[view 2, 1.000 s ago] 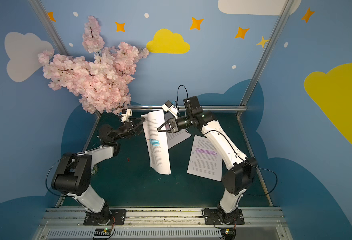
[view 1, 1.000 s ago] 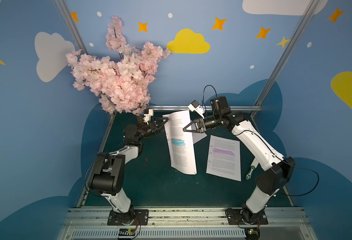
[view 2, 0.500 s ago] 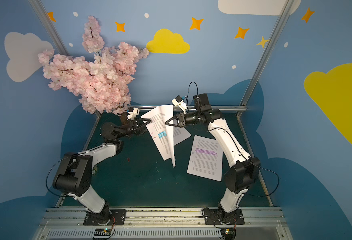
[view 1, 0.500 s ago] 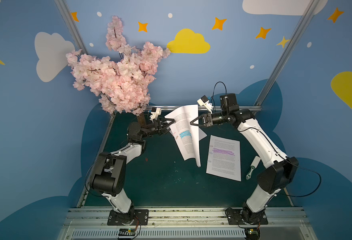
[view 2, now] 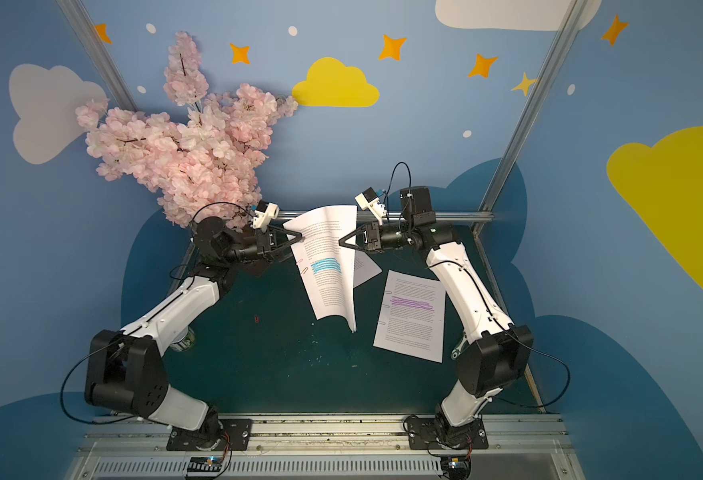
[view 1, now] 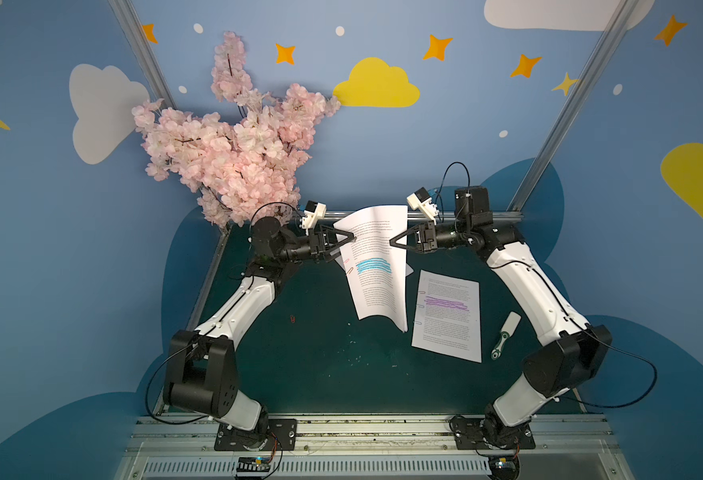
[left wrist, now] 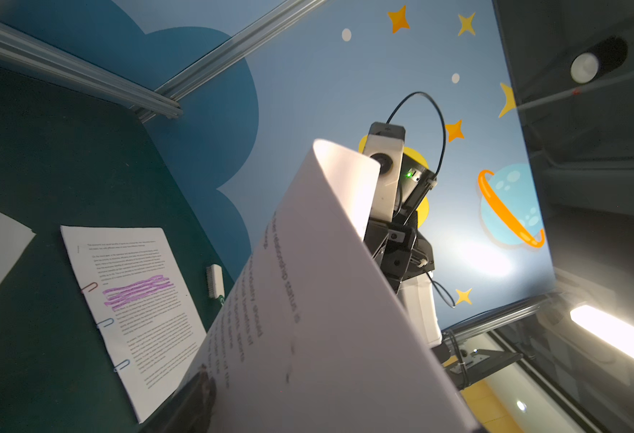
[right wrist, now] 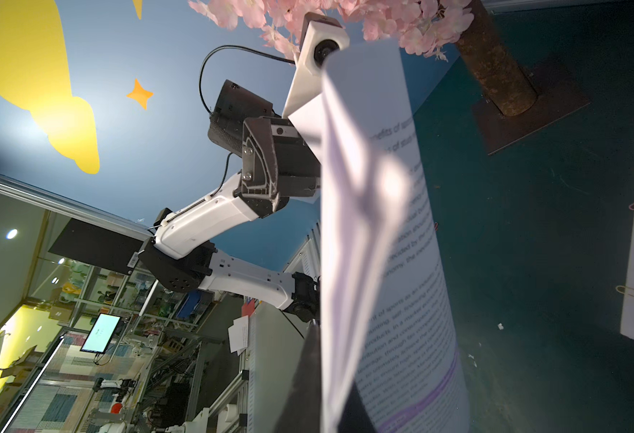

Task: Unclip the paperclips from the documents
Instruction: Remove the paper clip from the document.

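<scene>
My blue doc (view 1: 376, 282) hangs flatter than half a second ago. Right tool (view 1: 390, 241) is clamped on its right edge. Left tool (view 1: 354, 239) is at the left edge, gripping it. Clips (view 1: 349, 271) sit just below, with open bench (view 1: 299, 365) to the left.

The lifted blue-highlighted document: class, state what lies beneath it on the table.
Another white document lies on the table beneath the blue-highlighted document; only one corner shows in both top views. The rest, including any highlighting, is covered.
</scene>
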You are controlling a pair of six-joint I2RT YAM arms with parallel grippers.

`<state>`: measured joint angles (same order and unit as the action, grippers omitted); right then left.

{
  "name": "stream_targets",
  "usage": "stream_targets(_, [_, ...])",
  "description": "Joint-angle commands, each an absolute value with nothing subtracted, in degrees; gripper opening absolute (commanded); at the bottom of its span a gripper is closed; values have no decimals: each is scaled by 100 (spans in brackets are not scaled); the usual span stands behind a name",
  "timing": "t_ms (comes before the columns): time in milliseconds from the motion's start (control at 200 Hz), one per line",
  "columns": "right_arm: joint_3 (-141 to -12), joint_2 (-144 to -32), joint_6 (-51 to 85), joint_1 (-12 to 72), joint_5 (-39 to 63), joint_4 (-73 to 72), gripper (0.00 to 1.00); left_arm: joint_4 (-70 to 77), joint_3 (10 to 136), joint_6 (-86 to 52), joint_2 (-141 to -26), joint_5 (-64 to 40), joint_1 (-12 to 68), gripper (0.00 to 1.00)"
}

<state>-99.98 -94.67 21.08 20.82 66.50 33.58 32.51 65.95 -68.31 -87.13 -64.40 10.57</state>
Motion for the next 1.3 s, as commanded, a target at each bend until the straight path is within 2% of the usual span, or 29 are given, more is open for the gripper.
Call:
stream_targets(0, [-9882,-9300,2462,2103,6883,2947,0,2331,6701,-6078,-8726,-6461,1064,94])
stream_targets(25, [-9871,-9286,2525,2108,6899,2883,0,2286,6724,-6041,-8740,-6440,1056,98])
stream_targets(120, [-9738,-9208,2871,2103,6989,2549,0,1718,6899,-5598,-8772,-6336,1056,99])
stream_targets(215, [-9655,-9168,2946,2131,7004,2442,0,1172,7058,-5135,-8785,-6199,1061,96])
stream_targets(360, [-9677,-9211,2930,2123,6961,2486,0,1072,7184,-5138,-8865,-6240,1056,79])
stream_targets(581, [-9781,-9304,2944,2052,6974,2537,0,769,7454,-5074,-8977,-6319,1055,37])
stream_targets(626, [-9812,-9299,2929,2016,6978,2553,0,673,7511,-5001,-8973,-6312,1055,32])
stream_targets(801, [-9870,-9299,2985,1878,7007,2528,0,500,7585,-4834,-8974,-6371,1015,33])
stream_targets(886, [-9857,-9288,3118,1846,7036,2441,0,568,7584,-4849,-8993,-6430,1011,54])
stream_targets(986, [-9794,-9235,3217,1837,7058,2382,0,711,7611,-4981,-9030,-6460,989,61])
stream_targets(1056, [-9733,-9215,3217,1828,7069,2389,0,844,7669,-5124,-9081,-6500,967,57])
stream_targets(1166, [-9694,-9246,3244,1794,7076,2404,0,785,7857,-5209,-9192,-6602,962,46])
stream_targets(1231, [-9686,-9247,3235,1759,7081,2435,0,638,7978,-5150,-9223,-6640,947,35])
stream_targets(1297, [-9670,-9240,3206,1711,7078,2482,0,436,8067,-5041,-9205,-6638,925,35])
